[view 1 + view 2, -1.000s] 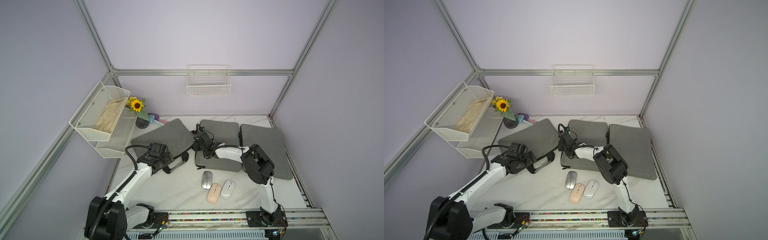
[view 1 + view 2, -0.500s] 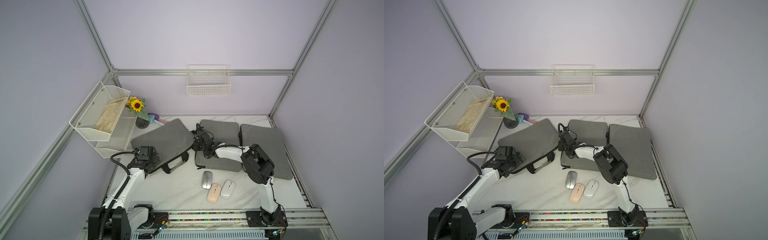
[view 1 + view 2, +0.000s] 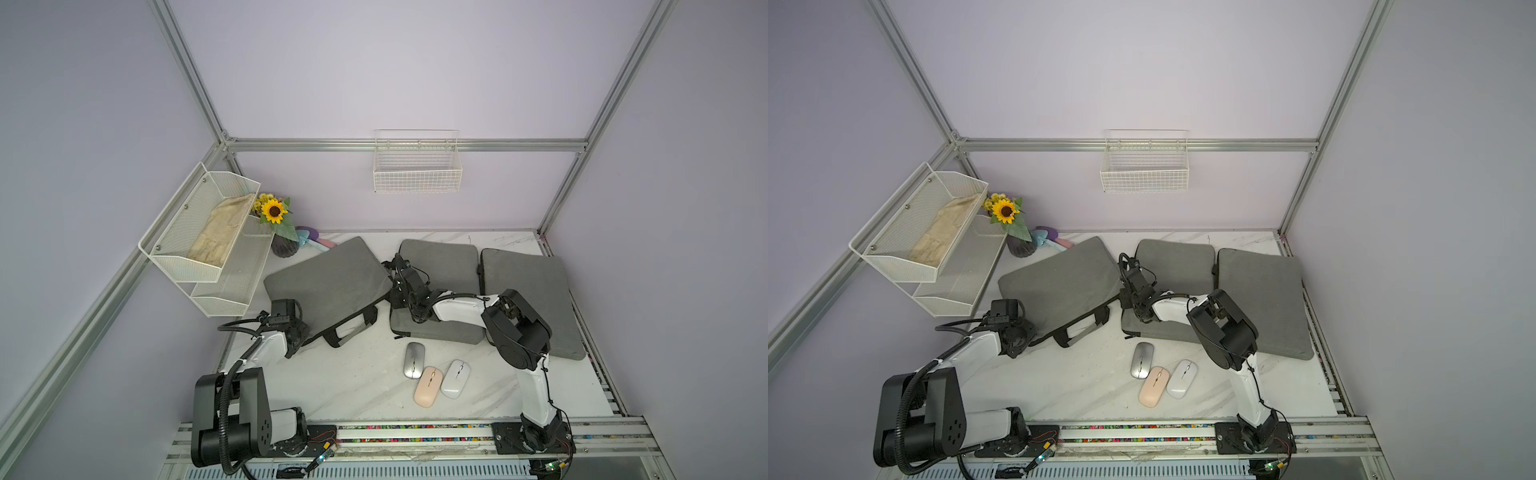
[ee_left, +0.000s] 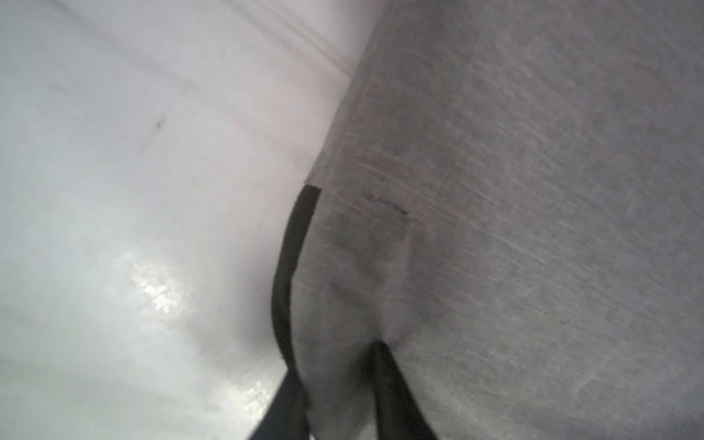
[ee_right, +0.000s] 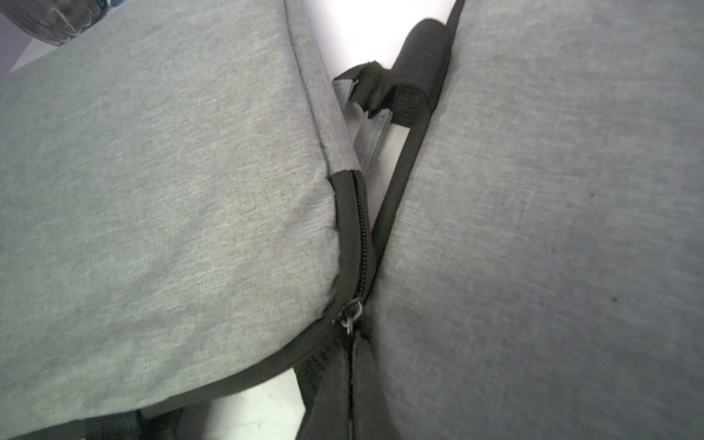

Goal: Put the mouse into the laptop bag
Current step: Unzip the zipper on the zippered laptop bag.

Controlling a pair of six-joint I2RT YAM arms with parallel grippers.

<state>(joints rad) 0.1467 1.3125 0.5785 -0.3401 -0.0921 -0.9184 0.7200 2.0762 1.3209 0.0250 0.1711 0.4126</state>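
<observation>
Three mice lie near the table's front: silver (image 3: 414,360), pink (image 3: 428,386) and white (image 3: 455,378), all apart from both grippers. The grey laptop bag (image 3: 328,282) with black handles lies at the left. My left gripper (image 3: 304,335) is at that bag's near left corner. In the left wrist view the gripper (image 4: 337,362) is closing on a fold of the bag's grey fabric (image 4: 495,190). My right gripper (image 3: 395,287) is at the bag's right corner. In the right wrist view it (image 5: 350,365) is shut on the zipper pull (image 5: 352,310).
Two more grey bags lie at the middle (image 3: 440,266) and right (image 3: 528,299); my right forearm crosses the middle one. A white mesh shelf (image 3: 199,245) overhangs the left edge, a sunflower vase (image 3: 284,245) stands behind it, and a wire basket (image 3: 417,166) hangs on the back wall.
My left gripper moved left from the bag's handles to its near left corner and began closing on the fabric. The right arm moved slightly and the mice stayed still.
</observation>
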